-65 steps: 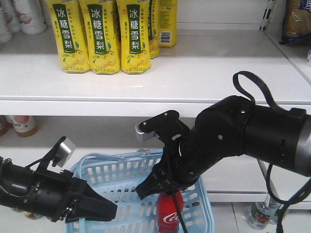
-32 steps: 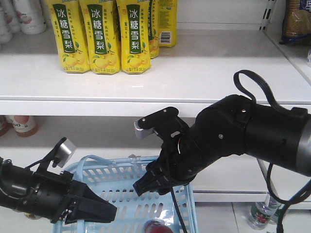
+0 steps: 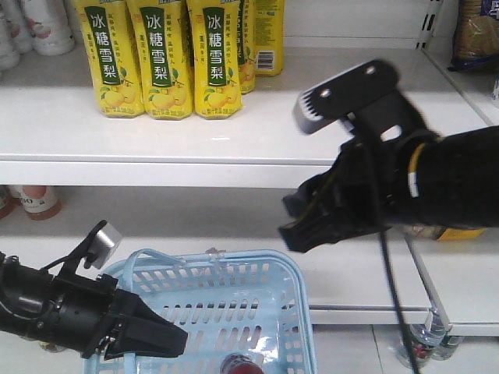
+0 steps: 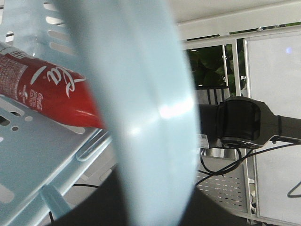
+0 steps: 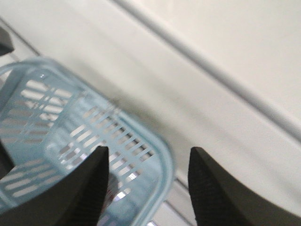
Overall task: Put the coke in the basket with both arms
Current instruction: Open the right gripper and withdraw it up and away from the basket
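The coke [image 4: 51, 92] lies on its side inside the light blue basket [image 3: 234, 269]; only its red top [image 3: 238, 365] shows at the bottom edge of the front view. My left gripper [image 3: 173, 340] is at lower left, shut on the basket's near-left rim. In the left wrist view that rim [image 4: 146, 113] fills the middle, with the left gripper [image 4: 155, 200] dark on both sides of it. My right gripper [image 3: 292, 224] hangs blurred above the basket's right side, open and holding nothing. Seen from the right wrist, the right gripper [image 5: 148, 176] is spread over the basket's corner [image 5: 141, 155].
Yellow pear-drink bottles [image 3: 164, 54] stand on the white upper shelf [image 3: 257, 128]. The lower shelf board [image 3: 366, 280] runs behind and to the right of the basket. More bottles [image 3: 35, 201] sit at the far left of the lower shelf.
The right gripper let go of the coke and rose up and to the right. The coke dropped from upright into the basket. The left gripper kept its hold on the rim.
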Robot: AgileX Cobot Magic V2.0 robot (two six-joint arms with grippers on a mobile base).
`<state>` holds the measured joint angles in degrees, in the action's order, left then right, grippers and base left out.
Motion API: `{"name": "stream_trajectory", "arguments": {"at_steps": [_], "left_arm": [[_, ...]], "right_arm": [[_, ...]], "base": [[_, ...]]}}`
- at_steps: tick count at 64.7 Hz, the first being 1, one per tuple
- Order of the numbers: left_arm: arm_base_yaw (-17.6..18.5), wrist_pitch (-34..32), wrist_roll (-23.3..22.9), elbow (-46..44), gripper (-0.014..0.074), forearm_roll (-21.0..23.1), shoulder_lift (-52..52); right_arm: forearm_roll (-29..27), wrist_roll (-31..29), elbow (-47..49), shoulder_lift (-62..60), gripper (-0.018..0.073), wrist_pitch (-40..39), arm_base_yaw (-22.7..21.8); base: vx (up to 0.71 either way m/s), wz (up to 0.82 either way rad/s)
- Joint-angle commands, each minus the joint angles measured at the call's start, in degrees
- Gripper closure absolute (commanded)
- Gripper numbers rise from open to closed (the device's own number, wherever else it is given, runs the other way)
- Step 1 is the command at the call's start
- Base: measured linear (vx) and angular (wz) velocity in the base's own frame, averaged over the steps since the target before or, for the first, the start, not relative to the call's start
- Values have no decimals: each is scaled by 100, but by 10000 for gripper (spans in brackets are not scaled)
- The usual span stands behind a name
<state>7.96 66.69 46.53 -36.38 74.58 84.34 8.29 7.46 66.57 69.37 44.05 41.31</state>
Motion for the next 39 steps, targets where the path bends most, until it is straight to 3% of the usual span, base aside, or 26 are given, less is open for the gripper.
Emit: {"name": "stream_trajectory", "arguments": {"at_steps": [1, 9, 19, 28, 39], "left_arm": [[17, 266, -42, -124, 603, 487, -198], [17, 266, -42, -124, 603, 487, -198], [17, 266, -42, -124, 603, 487, -198], [17, 266, -42, -124, 603, 487, -198], [17, 266, -42, -124, 603, 487, -198]], "right_arm": [[1301, 724, 175, -588, 178, -412, -19], [2582, 1604, 175, -1006, 178, -363, -19], [3525, 2153, 88, -1460, 178, -200, -19], [3993, 2481, -624, -1959, 178, -441, -19], [4050, 3042, -1681, -2731, 178, -603, -19]], "base": [[0, 0], [0, 0], [0, 0], [0, 0], [0, 0]]}}
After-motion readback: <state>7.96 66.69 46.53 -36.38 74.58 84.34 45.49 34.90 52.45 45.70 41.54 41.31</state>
